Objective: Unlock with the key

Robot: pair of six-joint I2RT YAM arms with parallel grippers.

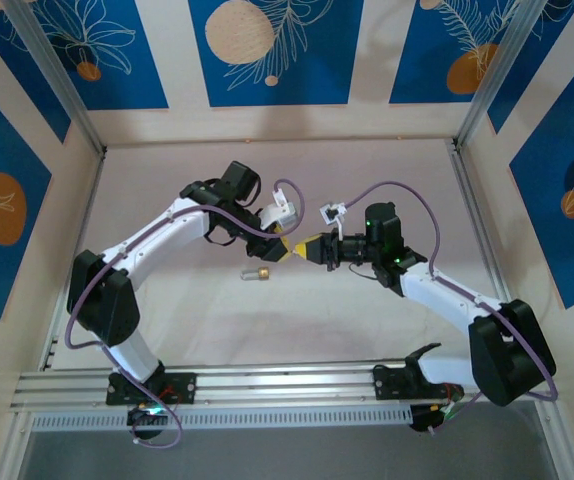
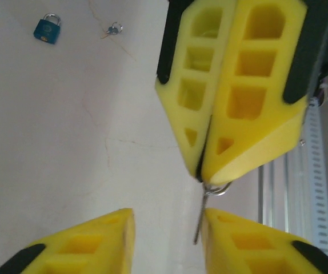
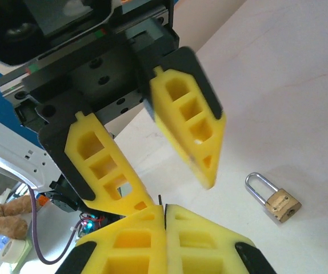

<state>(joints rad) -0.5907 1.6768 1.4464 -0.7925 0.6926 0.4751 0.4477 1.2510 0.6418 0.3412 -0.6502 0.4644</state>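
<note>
Key (image 2: pixel 198 220) being pinched at its ring by tips of closed right gripper (image 2: pixel 202 171); slim shaft sticking out beyond tips. Left gripper (image 2: pixel 168 214) being held partly open, tip to tip with right gripper, shaft between its jaws, just beside one jaw, possibly touching (blurred). Brass padlock (image 3: pixel 274 198) lying on table (image 3: pixel 301 85) beside right gripper, apart. Blue padlock (image 2: pixel 48 28) lying well ahead of left gripper.

A pale tabletop (image 1: pixel 317 320) with faint hairline cracks. A small brass padlock (image 3: pixel 280 204) with a silver shackle lies flat on it. Elsewhere on the tabletop a small blue padlock (image 2: pixel 48 28) lies flat, with a tiny bunch of keys (image 2: pixel 112 28) near it. Blue wall panels (image 1: pixel 267 50) with white leaves and orange circles stand behind silver frame posts (image 1: pixel 57 85). Something brown and furry (image 3: pixel 1 220) lies beyond the edge.
</note>
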